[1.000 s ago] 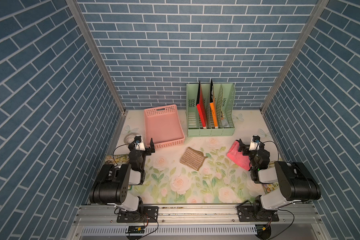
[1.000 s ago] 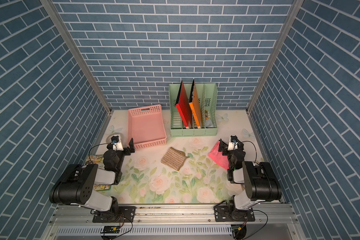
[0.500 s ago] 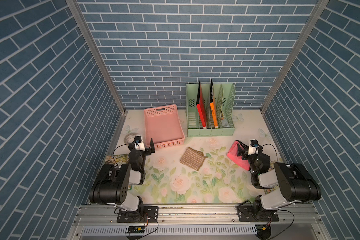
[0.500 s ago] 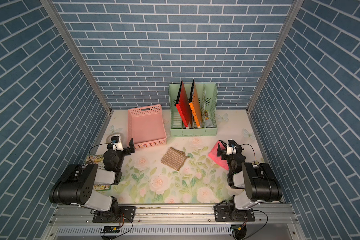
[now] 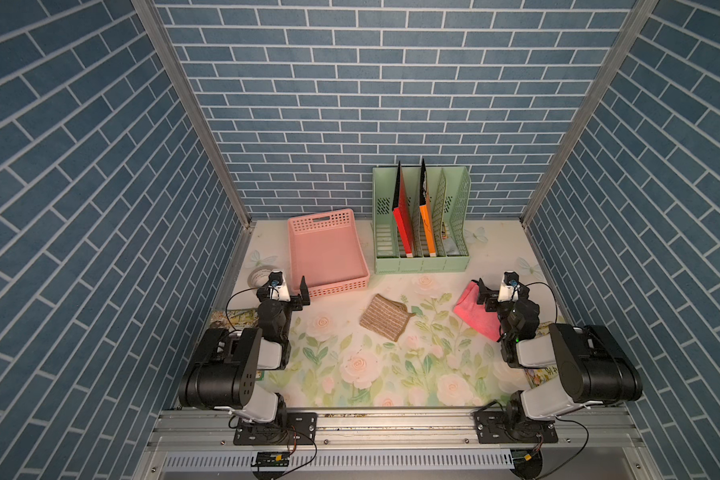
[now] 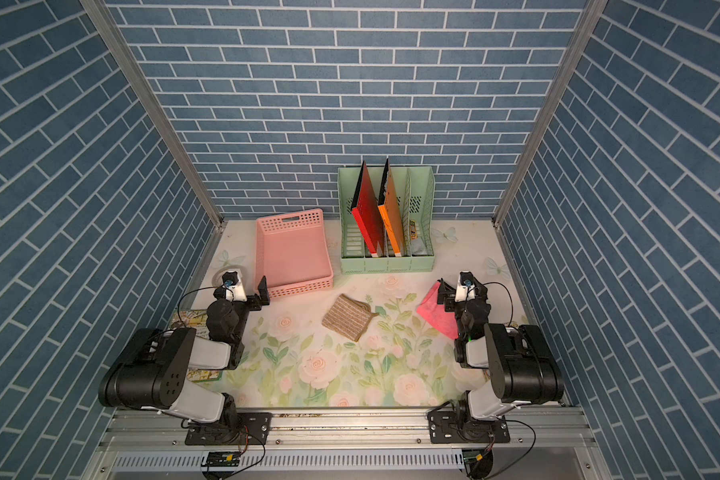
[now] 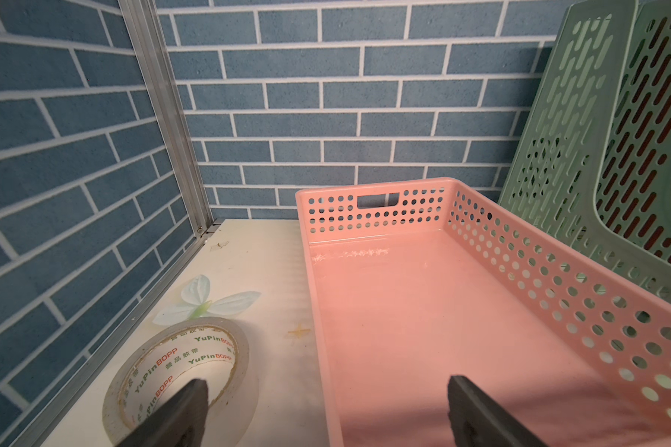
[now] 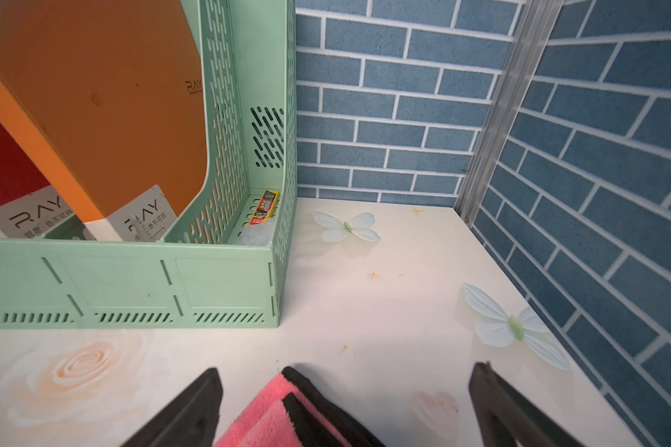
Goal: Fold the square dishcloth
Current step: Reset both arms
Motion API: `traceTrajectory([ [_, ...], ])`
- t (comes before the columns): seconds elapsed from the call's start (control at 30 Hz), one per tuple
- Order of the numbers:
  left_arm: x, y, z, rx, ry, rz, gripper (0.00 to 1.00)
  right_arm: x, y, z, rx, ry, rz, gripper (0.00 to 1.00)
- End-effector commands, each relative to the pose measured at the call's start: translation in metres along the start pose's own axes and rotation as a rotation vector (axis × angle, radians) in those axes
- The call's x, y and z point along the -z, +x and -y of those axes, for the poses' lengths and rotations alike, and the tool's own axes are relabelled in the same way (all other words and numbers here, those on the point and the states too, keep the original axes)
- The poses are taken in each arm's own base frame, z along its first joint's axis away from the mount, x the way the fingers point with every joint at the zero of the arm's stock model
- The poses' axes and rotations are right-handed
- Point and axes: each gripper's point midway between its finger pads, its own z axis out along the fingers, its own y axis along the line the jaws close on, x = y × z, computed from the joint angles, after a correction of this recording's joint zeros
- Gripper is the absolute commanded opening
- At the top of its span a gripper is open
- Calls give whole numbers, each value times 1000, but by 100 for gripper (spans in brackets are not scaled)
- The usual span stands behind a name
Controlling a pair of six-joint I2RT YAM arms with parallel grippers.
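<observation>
The pink dishcloth (image 5: pixel 472 312) (image 6: pixel 434 314) with black edging lies folded in layers on the floral mat at the right. In the right wrist view, one layered corner of the dishcloth (image 8: pixel 283 416) points out between the fingers. My right gripper (image 5: pixel 502 286) (image 6: pixel 461 287) (image 8: pixel 345 372) is open over the cloth's far corner, with both fingers clear of it. My left gripper (image 5: pixel 283 287) (image 6: pixel 240 287) (image 7: pixel 326 381) is open and empty at the left. It straddles the near corner of the pink basket (image 7: pixel 423 309).
A folded brown striped cloth (image 5: pixel 386 316) (image 6: pixel 348 316) lies mid-mat. The pink basket (image 5: pixel 327 249) and the green file rack (image 5: pixel 420 224) (image 8: pixel 132 282) with red and orange folders stand at the back. A tape roll (image 7: pixel 179 371) sits under the left gripper's outer finger.
The right wrist has shifted slightly over the pink dishcloth. The left arm and both cloths stay put.
</observation>
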Motion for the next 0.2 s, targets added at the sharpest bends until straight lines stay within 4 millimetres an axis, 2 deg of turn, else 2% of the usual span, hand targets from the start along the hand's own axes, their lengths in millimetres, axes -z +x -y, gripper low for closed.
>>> traceTrajectory([
  [0.0, 1, 1, 3, -5, 13, -3, 100, -1, 2, -4, 14, -15, -9, 100],
  [0.17, 6, -1, 0, -1, -2, 17, 100, -1, 2, -4, 14, -15, -10, 100],
])
